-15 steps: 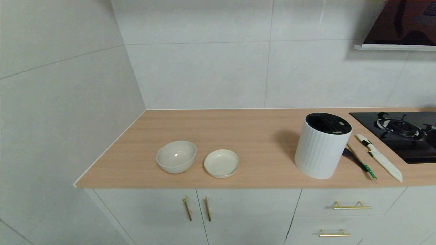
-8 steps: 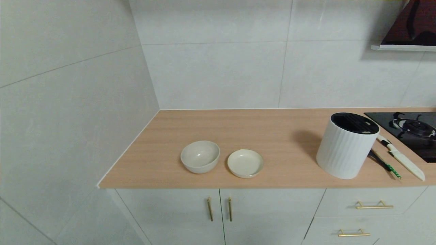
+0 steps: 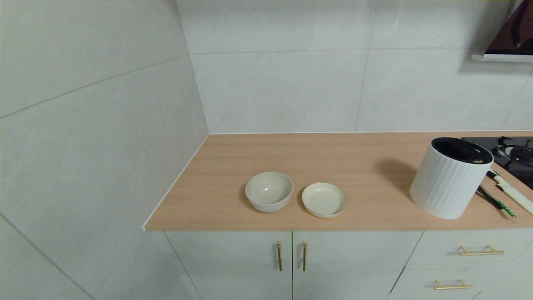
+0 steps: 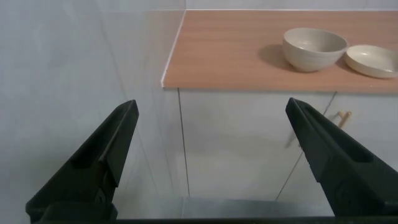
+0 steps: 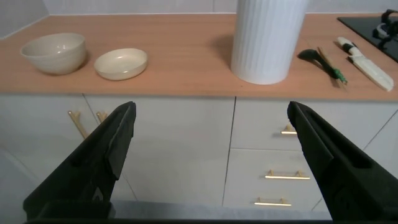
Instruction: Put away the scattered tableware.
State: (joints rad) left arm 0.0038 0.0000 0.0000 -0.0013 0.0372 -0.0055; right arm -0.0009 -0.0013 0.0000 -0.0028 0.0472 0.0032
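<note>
Facing the counter [image 3: 291, 158] with both grippers empty and no pickup begun.
The left gripper [image 4: 211, 107] and right gripper [image 5: 211, 109] are held level in front of the counter's front edge, fingers spread wide and holding nothing, probably to clear the edge until a target is chosen. Well to the left of the white holder [image 3: 452, 183], a bowl [image 3: 269, 191] and a shallow dish [image 3: 324, 199] sit upright, just beside each other. Just right of the holder, a knife [image 3: 512, 193] and chopsticks [image 3: 501, 204] lie flat; the holder's slotted top appears meant to receive them.
</note>
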